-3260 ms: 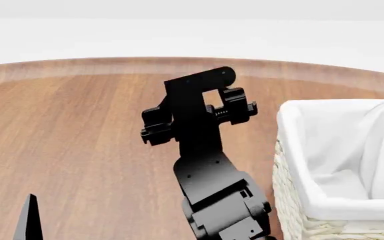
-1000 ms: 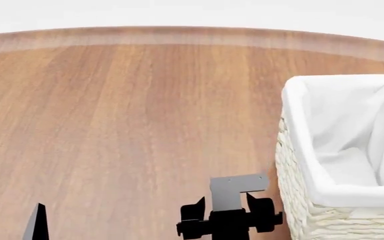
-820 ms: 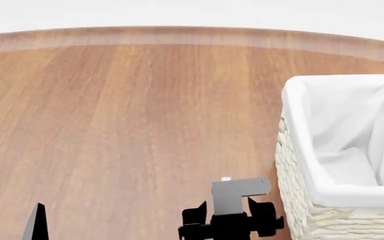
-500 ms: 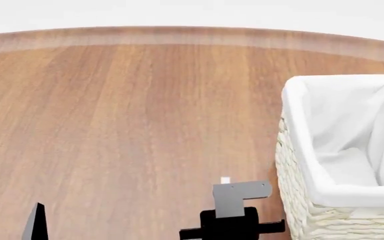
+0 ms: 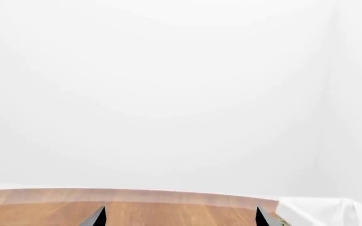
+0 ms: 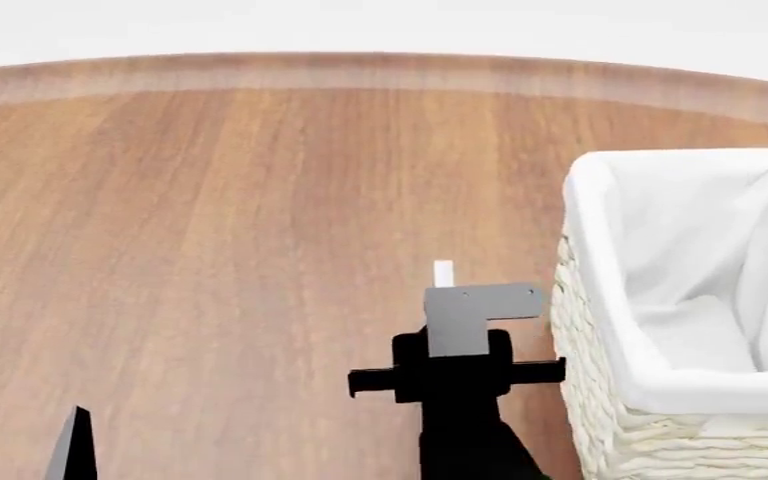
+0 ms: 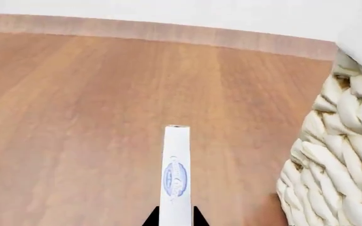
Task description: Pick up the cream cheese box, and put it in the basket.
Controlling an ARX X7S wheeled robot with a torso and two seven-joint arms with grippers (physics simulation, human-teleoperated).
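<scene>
My right gripper (image 7: 174, 217) is shut on the cream cheese box (image 7: 175, 176), a thin white carton with a blue oval mark, seen edge-on and sticking out past the fingertips. In the head view only the box's white tip (image 6: 443, 273) shows above the right gripper (image 6: 446, 300), held above the wooden table just left of the basket (image 6: 624, 400). The basket is cream-white wicker with a white cloth lining; its woven wall shows in the right wrist view (image 7: 338, 165). My left gripper (image 5: 179, 217) is open and empty, its tips wide apart; one fingertip (image 6: 75, 445) shows low in the head view.
The round wooden table (image 6: 224, 220) stretches to its far curved edge (image 6: 357, 70). The basket's white lined corner (image 5: 319, 209) shows in the left wrist view. No cans are in view.
My right arm has risen with the box from the bottom edge of the head view, and the box's white tip now shows above the gripper. The left gripper has not moved.
</scene>
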